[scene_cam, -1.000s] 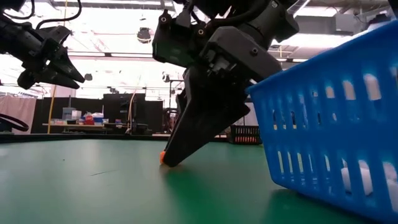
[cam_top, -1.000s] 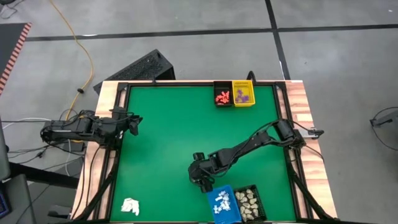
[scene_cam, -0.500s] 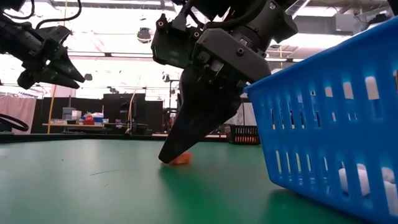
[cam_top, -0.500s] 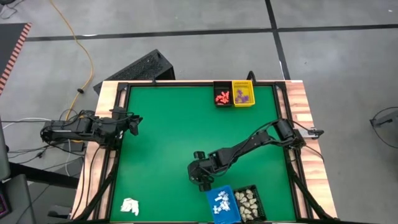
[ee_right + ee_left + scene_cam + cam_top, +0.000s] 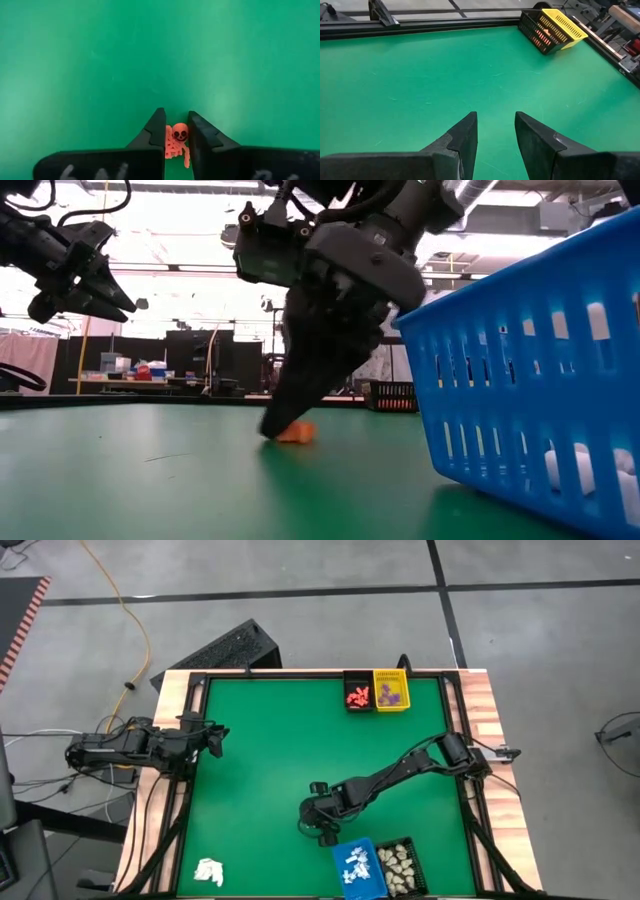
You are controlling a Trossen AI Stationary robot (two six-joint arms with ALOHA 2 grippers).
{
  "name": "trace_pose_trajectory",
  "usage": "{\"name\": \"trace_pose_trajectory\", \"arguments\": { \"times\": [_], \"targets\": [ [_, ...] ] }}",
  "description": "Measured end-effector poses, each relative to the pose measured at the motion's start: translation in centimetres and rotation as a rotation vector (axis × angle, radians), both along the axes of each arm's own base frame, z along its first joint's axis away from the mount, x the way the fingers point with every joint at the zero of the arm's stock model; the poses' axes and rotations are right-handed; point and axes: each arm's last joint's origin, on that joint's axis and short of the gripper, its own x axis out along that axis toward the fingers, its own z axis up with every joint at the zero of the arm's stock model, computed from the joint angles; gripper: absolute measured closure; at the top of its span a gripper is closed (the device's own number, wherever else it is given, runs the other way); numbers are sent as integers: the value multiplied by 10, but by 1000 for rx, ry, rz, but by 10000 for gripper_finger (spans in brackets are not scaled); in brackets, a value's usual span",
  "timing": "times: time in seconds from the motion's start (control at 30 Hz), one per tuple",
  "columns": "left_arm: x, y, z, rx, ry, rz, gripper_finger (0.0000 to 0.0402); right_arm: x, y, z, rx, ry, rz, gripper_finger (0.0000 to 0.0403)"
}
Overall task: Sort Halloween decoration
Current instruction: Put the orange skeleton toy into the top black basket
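The right claw (image 5: 176, 134) pinches an orange skeleton figurine (image 5: 177, 141) down on the green counter (image 5: 270, 760), just beside the blue basket (image 5: 358, 867). Only the right wrist view shows the skeleton's shape; from above the arm hides it, and the low view gives an orange blob. The left claw (image 5: 495, 127) hangs spread near the counter's left edge.

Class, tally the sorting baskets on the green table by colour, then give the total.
Black baskets: 2
Yellow basket: 1
Blue basket: 1
Total: 4
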Motion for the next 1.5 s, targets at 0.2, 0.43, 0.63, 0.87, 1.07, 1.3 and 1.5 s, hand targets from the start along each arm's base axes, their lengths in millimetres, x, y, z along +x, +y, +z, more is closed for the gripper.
{"name": "trace_pose_trajectory", "arguments": {
  "times": [0.2, 0.43, 0.63, 0.87, 1.07, 1.3, 1.5],
  "targets": [
    [0, 0, 0, 0, 0, 0, 281, 3, 1, 21, -44, 49, 43, 351],
    [0, 0, 0, 0, 0, 0, 281, 0, -1, 39, -116, 132, 59, 351],
    [0, 0, 0, 0, 0, 0, 281, -9, -17, 44, -181, 238, 98, 351],
    [0, 0, 0, -1, 0, -2, 281, -23, -66, 81, -201, 275, 43, 351],
    [0, 0, 0, -1, 1, -3, 281, -55, -124, 137, -267, 240, -81, 351],
    [0, 0, 0, -2, 0, -3, 281, -96, -197, 192, -311, 106, -293, 351],
    [0, 0, 0, -1, 1, -3, 281, -128, -249, 201, -338, 58, -434, 351]
  ]
}}
